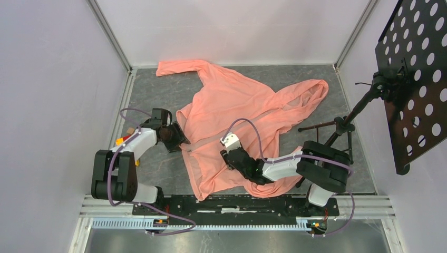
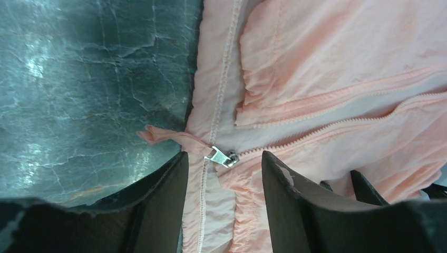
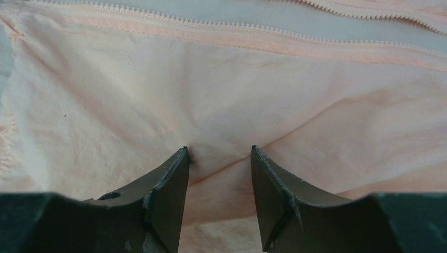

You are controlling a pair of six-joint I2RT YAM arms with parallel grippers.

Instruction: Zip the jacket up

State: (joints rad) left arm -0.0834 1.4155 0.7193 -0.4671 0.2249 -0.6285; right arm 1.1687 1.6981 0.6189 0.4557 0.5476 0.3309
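Observation:
The salmon-pink jacket (image 1: 232, 105) lies spread on the grey mat, hood at the far right and one sleeve reaching far left. Its silver zipper slider (image 2: 224, 157) sits low at the hem, and the two tooth rows (image 2: 337, 124) part beyond it. My left gripper (image 2: 224, 154) is open at the hem's left edge, its fingers (image 2: 168, 195) straddling the hem band and the slider. My right gripper (image 3: 219, 150) is open, its fingertips (image 3: 182, 158) pressing into the front panel, with a small fold of fabric rising between them. A zipper row (image 3: 211, 26) runs beyond it.
A black perforated panel (image 1: 416, 79) on a tripod stand (image 1: 337, 132) stands at the right, close to my right arm. White walls enclose the mat (image 1: 153, 95) on three sides. A metal rail (image 1: 237, 205) runs along the near edge.

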